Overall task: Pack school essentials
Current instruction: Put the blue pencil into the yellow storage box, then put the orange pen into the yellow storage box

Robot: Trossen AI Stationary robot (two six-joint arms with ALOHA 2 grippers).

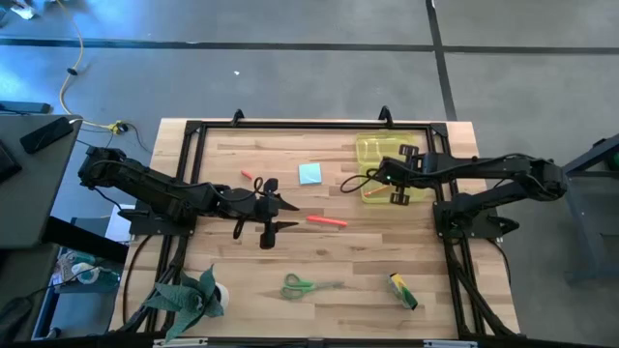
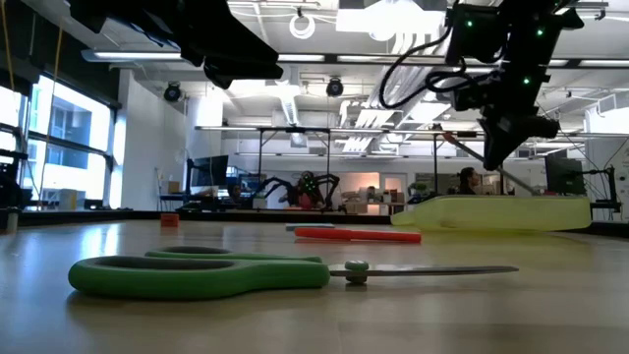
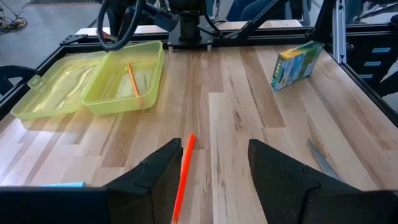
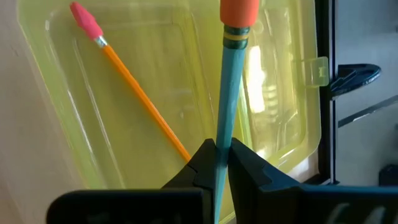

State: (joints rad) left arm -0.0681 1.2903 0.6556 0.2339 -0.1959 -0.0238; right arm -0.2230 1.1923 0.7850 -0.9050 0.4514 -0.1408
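A blue-green pencil (image 4: 229, 93) with an orange eraser was clamped in the right gripper (image 4: 217, 163) above the open yellow case (image 1: 385, 162), where an orange pencil (image 4: 140, 93) lay. The left gripper (image 3: 214, 168), jaws partly apart and empty, hovered over the red-orange marker (image 3: 183, 175) on the desk (image 1: 338, 261).

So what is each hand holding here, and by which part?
The right hand pinches a teal pencil by its lower shaft, eraser end away, above the yellow case. The left hand holds nothing.
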